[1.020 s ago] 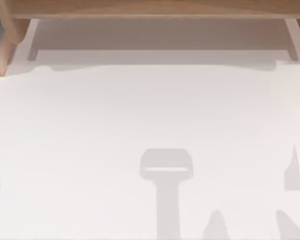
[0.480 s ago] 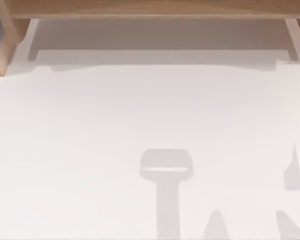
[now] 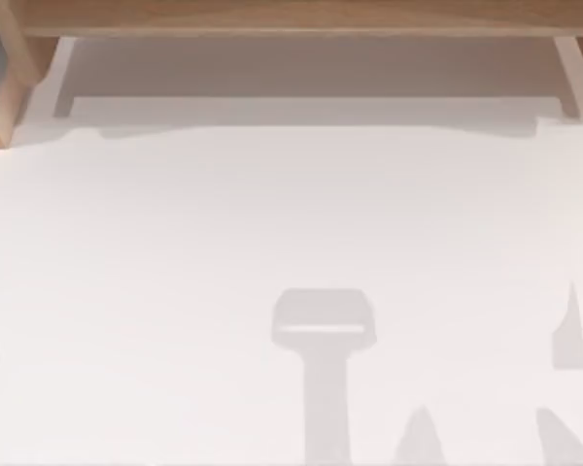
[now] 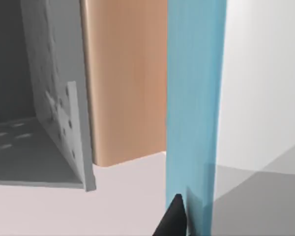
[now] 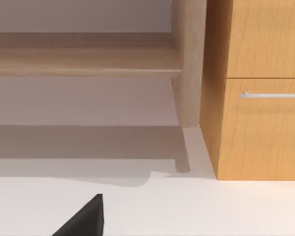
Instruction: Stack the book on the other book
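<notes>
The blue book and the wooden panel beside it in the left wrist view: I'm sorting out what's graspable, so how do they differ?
The blue book is a narrow blue strip, while the wooden panel is broader, tan and grained. The blue book runs down to the dark fingertip of the left gripper; the wooden panel ends farther from it, on the white table. Both stand upright, side by side.

White surface (image 3: 272,214) spans the top view. A wooden shelf (image 3: 291,17) runs along its far edge, standing on pale legs at the far left corner (image 3: 60,73) and far right corner (image 3: 573,73). A wooden drawer cabinet (image 5: 258,123) with a metal handle (image 5: 271,95) stands beside one leg.
</notes>
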